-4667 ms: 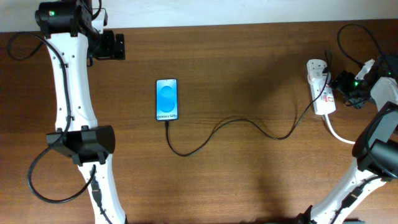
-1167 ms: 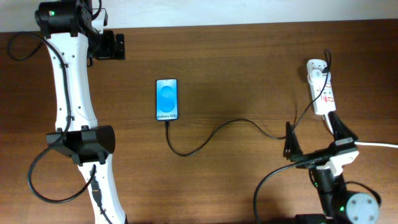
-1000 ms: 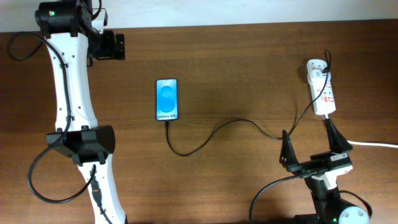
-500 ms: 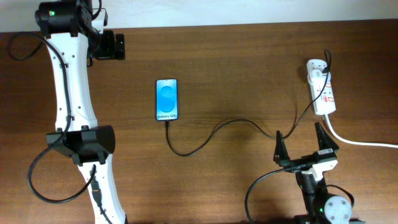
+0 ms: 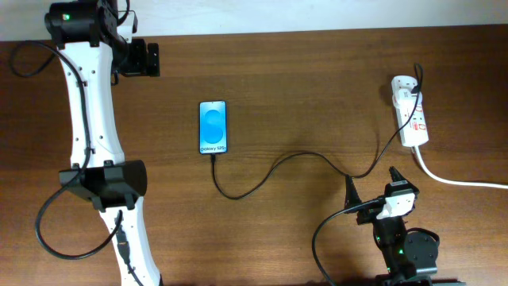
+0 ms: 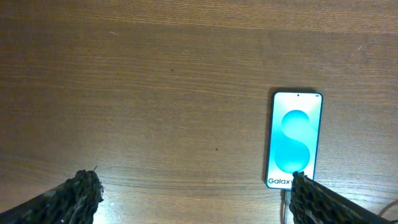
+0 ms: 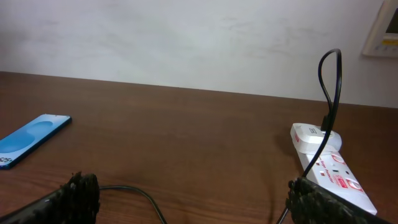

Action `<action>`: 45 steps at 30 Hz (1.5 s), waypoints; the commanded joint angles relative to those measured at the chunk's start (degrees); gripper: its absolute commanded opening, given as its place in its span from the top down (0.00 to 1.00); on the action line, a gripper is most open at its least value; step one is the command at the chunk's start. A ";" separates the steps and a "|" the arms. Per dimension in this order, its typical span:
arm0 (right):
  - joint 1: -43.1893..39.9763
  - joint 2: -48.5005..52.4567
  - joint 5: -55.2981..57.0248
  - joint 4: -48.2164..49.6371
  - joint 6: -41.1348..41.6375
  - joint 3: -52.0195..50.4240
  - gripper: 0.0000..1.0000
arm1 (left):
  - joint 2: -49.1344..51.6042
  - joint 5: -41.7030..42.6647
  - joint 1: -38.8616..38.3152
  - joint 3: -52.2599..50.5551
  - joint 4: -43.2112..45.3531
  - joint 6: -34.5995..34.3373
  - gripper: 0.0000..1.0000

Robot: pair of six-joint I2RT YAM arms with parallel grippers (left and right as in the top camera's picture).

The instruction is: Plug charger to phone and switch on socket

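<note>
The phone (image 5: 213,127) lies flat with its blue screen lit, also seen in the left wrist view (image 6: 295,140) and the right wrist view (image 7: 31,138). The black charger (image 5: 278,163) runs from the phone's lower edge, where its plug meets the phone, across to the white socket (image 5: 411,119). It rises in a loop (image 7: 333,87) above the socket (image 7: 329,171). My left gripper (image 5: 153,59) hangs open at the far left, apart from the phone, and holds nothing (image 6: 196,199). My right gripper (image 5: 371,184) is open near the front, just short of the cable (image 7: 134,194), holding nothing (image 7: 198,199).
A thick white cord (image 5: 460,181) leaves the socket and runs off the right edge. My left arm (image 5: 91,119) stretches along the table's left side. A pale wall (image 7: 186,37) stands behind the far edge, with a white fixture (image 7: 388,28) on it.
My right arm has drawn back from the socket to the table's front and shifted left, its open gripper now facing the far wall. The left arm, phone and cable have not moved.
</note>
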 commanded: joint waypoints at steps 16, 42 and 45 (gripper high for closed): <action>0.46 -0.48 0.52 -0.39 0.04 -0.28 0.02 | -0.07 -0.63 0.35 0.24 -0.07 0.70 0.00; 0.46 -0.48 0.52 -0.39 0.04 -0.28 0.01 | -39.28 0.02 -4.15 -50.23 52.19 0.68 0.01; 0.46 -0.48 0.52 -0.39 0.04 -0.28 0.01 | -45.86 0.02 -4.15 -58.73 57.75 0.68 0.01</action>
